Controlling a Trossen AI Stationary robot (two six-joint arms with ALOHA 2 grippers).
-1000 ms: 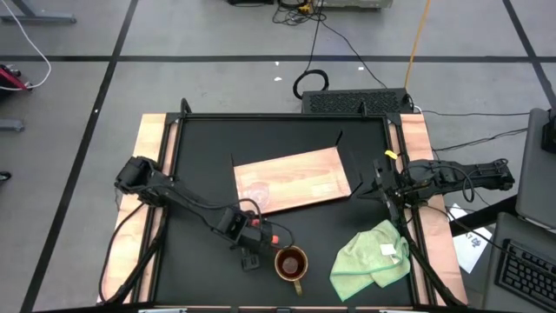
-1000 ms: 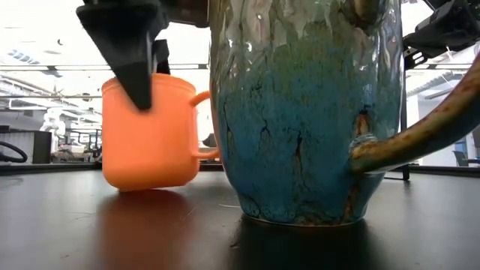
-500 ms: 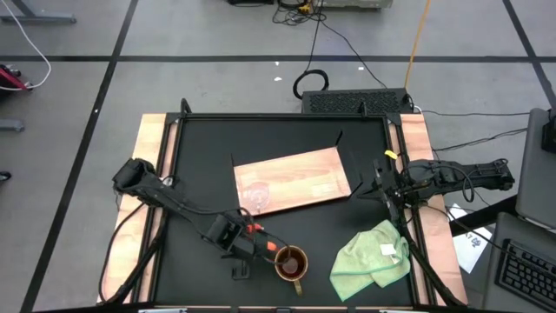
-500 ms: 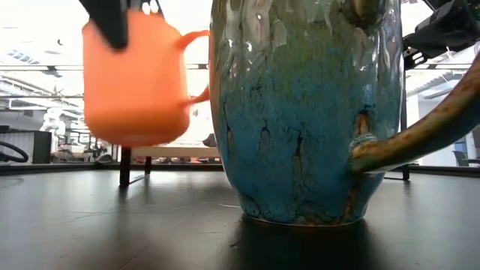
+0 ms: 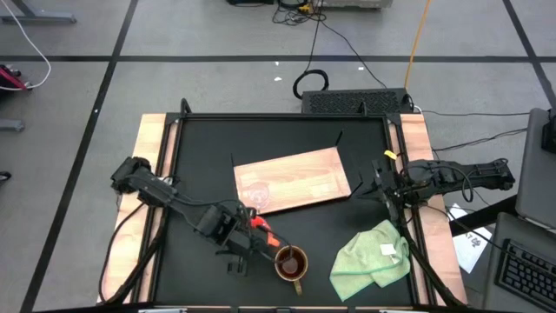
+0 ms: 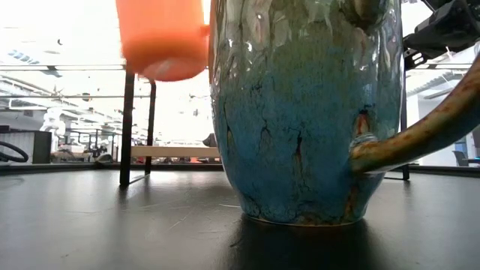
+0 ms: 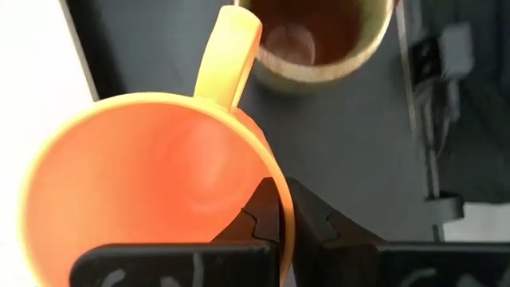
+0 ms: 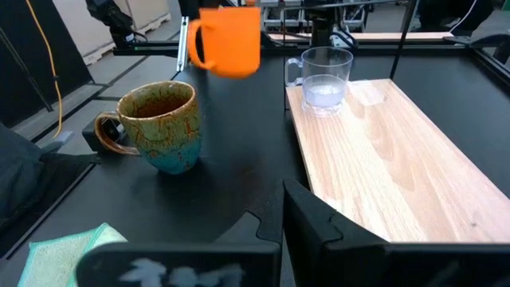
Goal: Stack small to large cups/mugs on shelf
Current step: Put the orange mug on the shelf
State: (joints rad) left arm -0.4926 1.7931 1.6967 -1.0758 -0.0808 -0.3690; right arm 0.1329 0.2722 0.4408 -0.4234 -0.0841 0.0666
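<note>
Left gripper (image 7: 279,219) pinches orange cup (image 8: 229,40) rim, cup top cut off in low view. Right gripper (image 8: 275,211) fingers pressed together. No writing readable.

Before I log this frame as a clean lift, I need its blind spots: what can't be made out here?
- Orange cup: low view cuts off its top and the left claw holding its rim.
- Glass cup: in the high view, barely visible against the wooden board.
- Mug: fills the low view, hiding the table behind it.
- Right claw: fingertips near the wrist picture's middle; resting at the table's right side.
</note>
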